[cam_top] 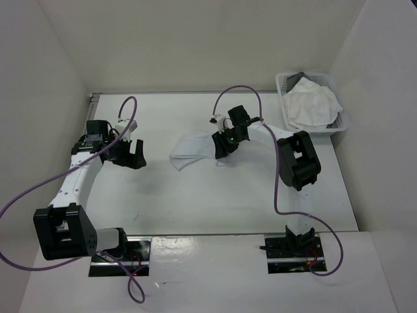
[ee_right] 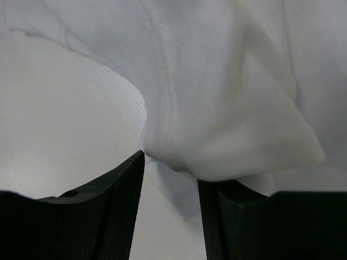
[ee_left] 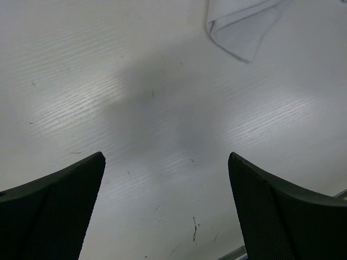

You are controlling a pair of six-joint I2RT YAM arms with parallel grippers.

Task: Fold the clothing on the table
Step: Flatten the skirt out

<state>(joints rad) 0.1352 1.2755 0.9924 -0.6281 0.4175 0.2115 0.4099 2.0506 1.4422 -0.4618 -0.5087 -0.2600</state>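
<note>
White fabric, the clothing [cam_top: 191, 149] lies rumpled near the middle of the table [cam_top: 195, 202]. Its long axis runs left to right, and a creased corner points toward the left tool [cam_top: 133, 156]. Its right end is hidden beneath the right tool [cam_top: 225, 145]. From the right wrist, a hemmed fold sits at the mouth of jaws standing partly apart; whether they pinch it cannot be told. The left tool hangs released over bare table, well apart from the cloth. A white lattice basket [cam_top: 285, 98] in the far right corner holds more crumpled white fabric.
</note>
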